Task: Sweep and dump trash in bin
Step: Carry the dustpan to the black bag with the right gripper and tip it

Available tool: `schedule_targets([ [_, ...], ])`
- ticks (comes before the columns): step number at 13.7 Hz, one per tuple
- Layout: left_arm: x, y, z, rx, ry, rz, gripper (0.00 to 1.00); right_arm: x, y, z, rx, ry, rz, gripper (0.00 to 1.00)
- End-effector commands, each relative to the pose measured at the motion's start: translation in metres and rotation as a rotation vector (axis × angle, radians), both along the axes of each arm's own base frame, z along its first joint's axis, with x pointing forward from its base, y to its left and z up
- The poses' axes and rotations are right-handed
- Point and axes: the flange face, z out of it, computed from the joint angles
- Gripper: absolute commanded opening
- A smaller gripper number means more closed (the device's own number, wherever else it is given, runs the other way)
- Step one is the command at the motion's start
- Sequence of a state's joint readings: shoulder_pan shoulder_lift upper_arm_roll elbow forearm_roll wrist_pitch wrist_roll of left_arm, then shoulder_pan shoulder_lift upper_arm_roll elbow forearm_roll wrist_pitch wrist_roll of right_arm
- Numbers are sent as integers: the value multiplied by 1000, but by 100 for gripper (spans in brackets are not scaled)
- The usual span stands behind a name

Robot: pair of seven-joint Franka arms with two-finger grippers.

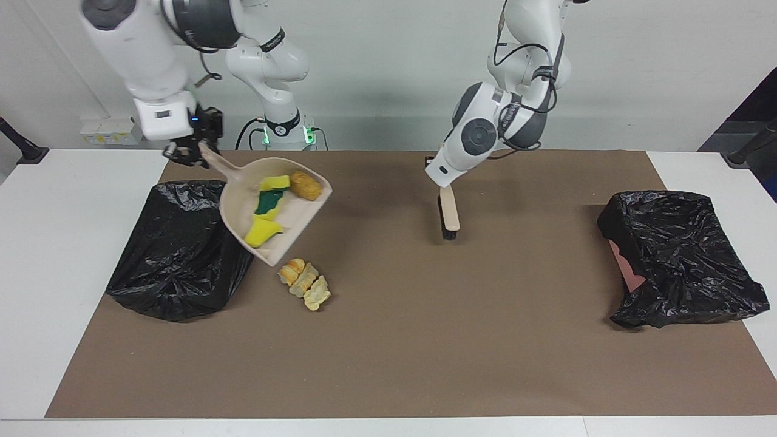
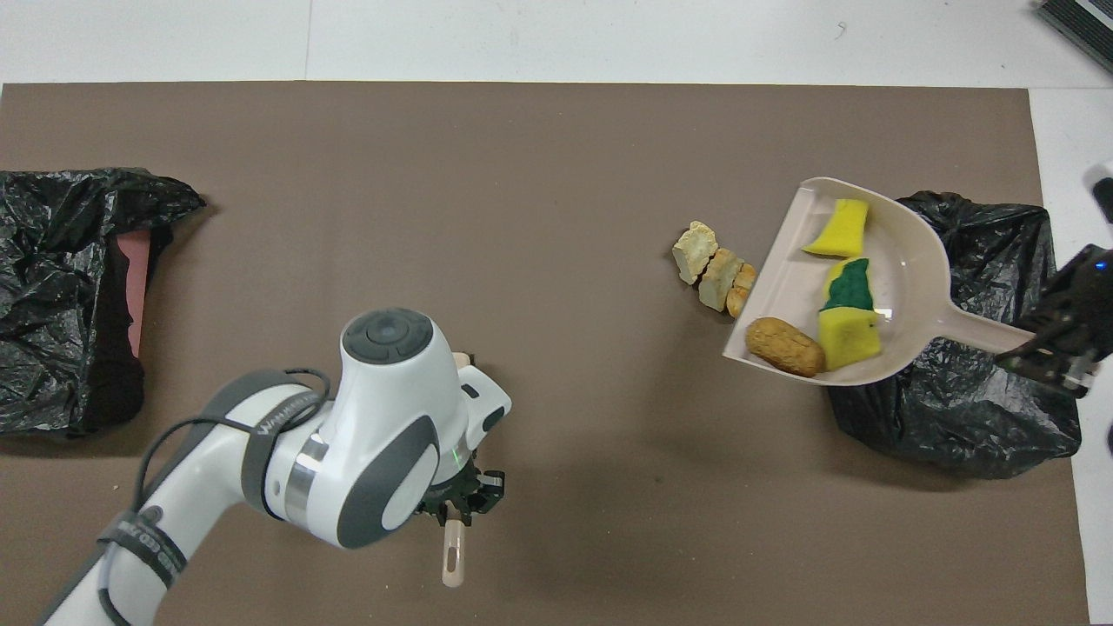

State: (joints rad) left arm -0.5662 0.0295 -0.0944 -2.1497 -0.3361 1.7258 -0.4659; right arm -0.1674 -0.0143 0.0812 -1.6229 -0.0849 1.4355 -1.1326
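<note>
A beige dustpan (image 1: 285,227) carries yellow and green sponge pieces (image 1: 267,209) and an orange-brown lump (image 1: 305,185) — three pale yellow-tan chunks (image 1: 305,284) lie on the brown mat (image 1: 425,340). Both bin bags (image 1: 182,249) are glossy black — the desk (image 1: 61,243) is white.

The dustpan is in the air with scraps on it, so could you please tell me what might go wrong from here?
1. The dustpan hangs from the right gripper by its handle tip, mouth tilted down; the sponge pieces and orange-brown lump could slide out short of the black-bagged bin.
2. Three pale chunks lie unswept on the mat, easily forgotten.
</note>
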Motion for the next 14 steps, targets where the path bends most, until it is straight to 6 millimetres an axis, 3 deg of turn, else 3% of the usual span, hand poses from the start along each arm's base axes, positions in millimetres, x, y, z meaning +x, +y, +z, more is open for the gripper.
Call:
schedule_targets([
  [1,-53,-6,4,-48,1,41,0,-7,-60,-1,-30,-11,64,0],
  [4,-91,-38,-3,-18,-22,40,0,-16,-125,5,-121,-35,144,0],
  [7,-107,-52,-17,4,-51,61,0,-21,-159,-3,-244,-38,198,0],
  [9,-109,-63,-40,38,-46,82,0,-21,-167,-20,-304,-6,248,0],
  [13,-109,-61,-41,53,-20,75,0,-27,-150,-30,-417,50,364,0],
  [14,-107,-60,-40,54,-16,76,10,-27,-143,-34,-433,50,393,0],
])
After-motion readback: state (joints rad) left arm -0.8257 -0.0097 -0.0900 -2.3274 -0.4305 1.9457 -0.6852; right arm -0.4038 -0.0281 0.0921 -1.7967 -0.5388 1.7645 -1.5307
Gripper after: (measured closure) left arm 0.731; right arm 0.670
